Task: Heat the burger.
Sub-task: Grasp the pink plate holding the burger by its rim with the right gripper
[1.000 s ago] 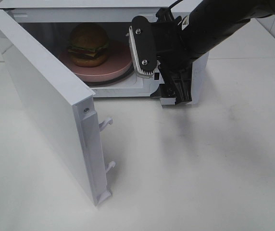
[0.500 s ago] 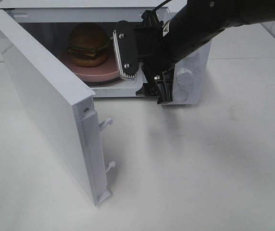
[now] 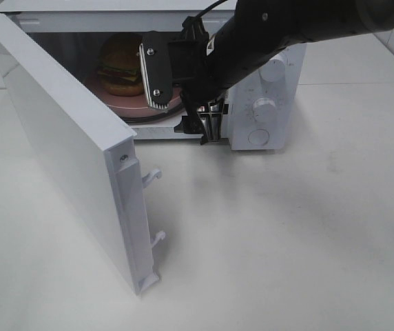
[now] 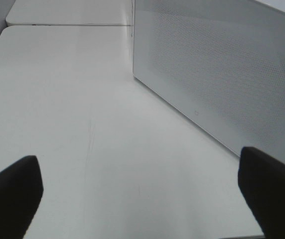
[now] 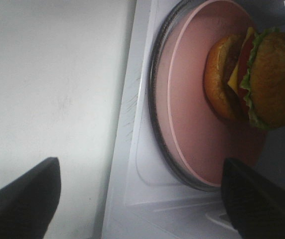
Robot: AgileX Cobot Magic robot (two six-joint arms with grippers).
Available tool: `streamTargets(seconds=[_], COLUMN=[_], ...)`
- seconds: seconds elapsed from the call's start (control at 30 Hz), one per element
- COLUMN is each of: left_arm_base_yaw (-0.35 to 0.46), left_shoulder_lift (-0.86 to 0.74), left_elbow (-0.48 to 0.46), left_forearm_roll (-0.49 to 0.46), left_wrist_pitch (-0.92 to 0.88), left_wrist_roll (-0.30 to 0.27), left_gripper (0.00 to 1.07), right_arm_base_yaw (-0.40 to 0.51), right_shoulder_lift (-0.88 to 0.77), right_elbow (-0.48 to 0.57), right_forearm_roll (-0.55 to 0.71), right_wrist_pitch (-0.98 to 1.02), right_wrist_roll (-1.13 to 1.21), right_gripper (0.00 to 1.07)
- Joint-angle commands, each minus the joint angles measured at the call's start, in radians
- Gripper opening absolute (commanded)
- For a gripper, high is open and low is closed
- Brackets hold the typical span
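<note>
The burger [image 3: 122, 65], with a brown bun, green lettuce and yellow cheese, sits on a round pink plate [image 3: 133, 105] inside the open white microwave [image 3: 266, 76]. In the right wrist view the burger [image 5: 254, 79] rests on the far part of the plate [image 5: 190, 114]. My right gripper [image 3: 180, 103] hangs at the mouth of the microwave, turned on its side and open with nothing between its fingers; it stands apart from the plate. My left gripper [image 4: 140, 199] is open and empty above the table, beside a white perforated panel [image 4: 222, 74].
The microwave door [image 3: 66, 152] stands swung wide toward the front left, its latch hooks [image 3: 152, 176] pointing right. Two knobs [image 3: 262, 107] sit on the control panel to the right of the opening. A glass turntable rim [image 5: 155, 124] rings the plate. White tabletop [image 3: 286, 241] lies in front.
My right gripper has moved left across the microwave's front, from the control panel to the open cavity, uncovering the knobs. The burger, plate and door have not moved.
</note>
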Motion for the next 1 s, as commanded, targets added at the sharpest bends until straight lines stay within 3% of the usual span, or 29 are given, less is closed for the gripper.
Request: streamTargets(seconds=[0.03, 0.33, 1.0], left_arm_base_yaw=[0.004, 0.004, 0.004], left_shoulder_lift=[-0.017, -0.017, -0.017], left_elbow=[0.005, 0.005, 0.005], left_forearm_roll=[-0.003, -0.003, -0.003], left_wrist_pitch=[-0.005, -0.005, -0.005], left_wrist_roll=[0.000, 0.000, 0.000], left_gripper=[1.00, 1.00, 1.00], right_arm_base_yaw=[0.002, 0.002, 0.002], right_shoulder_lift=[0.029, 0.109, 0.352], right_elbow=[-0.031, -0.090, -0.422], right_forearm_roll=[-0.002, -0.006, -0.058], right_wrist_pitch=[-0.006, -0.010, 0.166], right_wrist_roll=[0.012, 0.048, 0.125], right_gripper=[0.84, 0.83, 0.80])
